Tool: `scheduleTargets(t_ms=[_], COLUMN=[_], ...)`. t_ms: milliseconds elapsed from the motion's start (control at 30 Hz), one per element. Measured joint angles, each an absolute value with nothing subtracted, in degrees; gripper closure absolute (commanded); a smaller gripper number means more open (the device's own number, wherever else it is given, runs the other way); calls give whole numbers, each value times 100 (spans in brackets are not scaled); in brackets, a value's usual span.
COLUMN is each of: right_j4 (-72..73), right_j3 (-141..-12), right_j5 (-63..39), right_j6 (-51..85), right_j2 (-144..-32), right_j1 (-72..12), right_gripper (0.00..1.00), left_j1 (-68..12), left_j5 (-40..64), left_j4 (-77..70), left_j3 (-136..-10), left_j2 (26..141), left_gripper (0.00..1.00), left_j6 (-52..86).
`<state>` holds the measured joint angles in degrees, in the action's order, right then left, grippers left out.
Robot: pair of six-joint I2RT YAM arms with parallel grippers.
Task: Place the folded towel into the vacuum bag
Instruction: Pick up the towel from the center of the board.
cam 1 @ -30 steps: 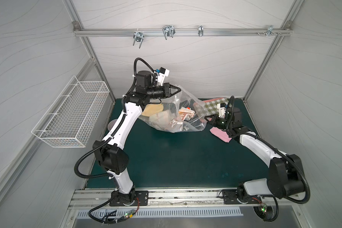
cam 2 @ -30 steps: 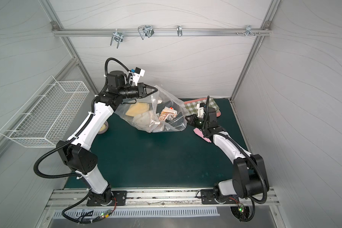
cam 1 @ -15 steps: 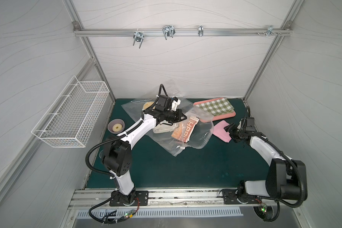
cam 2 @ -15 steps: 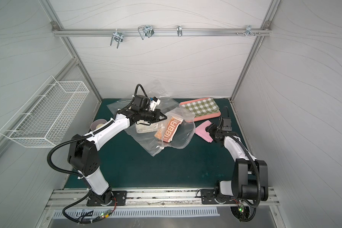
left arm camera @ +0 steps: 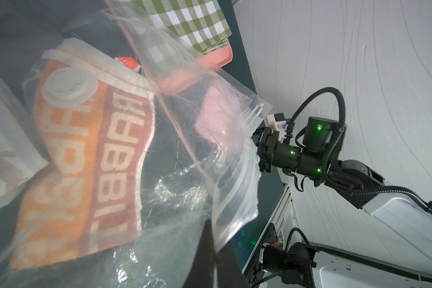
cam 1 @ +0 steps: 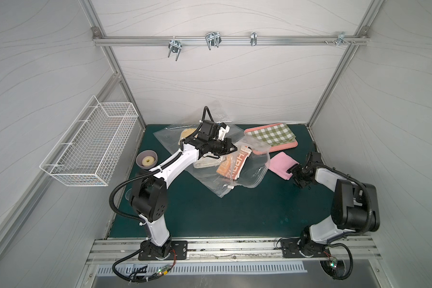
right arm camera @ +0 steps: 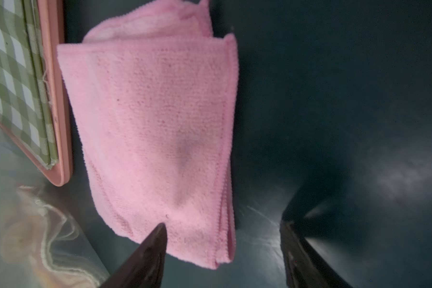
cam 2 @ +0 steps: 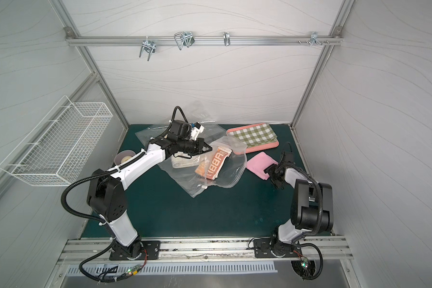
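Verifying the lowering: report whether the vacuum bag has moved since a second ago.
Yes. The vacuum bag has dropped and spread forward on the mat, away from the back wall.

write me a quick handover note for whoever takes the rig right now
Left gripper: shut at the vacuum bag edge; grip on film unclear.
Right gripper: open, straddling the pink towel at its near edge, holding nothing.
Pink towel: folded, on the mat, outside the bag.
Done: orange towel already inside.
Left: grasp pink towel, put it in the bag.
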<state>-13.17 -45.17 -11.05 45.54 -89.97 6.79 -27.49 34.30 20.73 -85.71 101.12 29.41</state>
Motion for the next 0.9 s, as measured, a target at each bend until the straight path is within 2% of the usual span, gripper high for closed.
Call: scheduleTargets(t_ms=[167, 233, 400, 500, 733, 900], right_j4=[-541, -226, 255, 416, 655, 593], right_j3=[-4456, -4403, -4348, -4322, -4101, -3905], right_j5=[-1542, -1680, -1787, -1824, -2014, -2263], right_j6=[4698, 4772, 4906, 4963, 5002, 5236], right_j2=[-9249, -9334, -9614, -9743, -9631, -8812], right_j1=[685, 672, 513, 460, 432, 248], right_gripper=[36, 43, 79, 94, 100, 100], left_j1=[-2749, -2749, -2749, -2749, -2749, -2749], left_j5=[3430, 3430, 3430, 3433, 3430, 3428], left_j4=[2073, 2080, 2115, 2117, 2117, 2117], left_j3=[-8582, -8595, -8652, -8654, -8654, -8654], left_j2=[10127, 10145, 10173, 10173, 10173, 10208], left_gripper=[100, 100, 100, 100, 100, 100], left_j6=[2932, 2932, 2930, 2932, 2936, 3000])
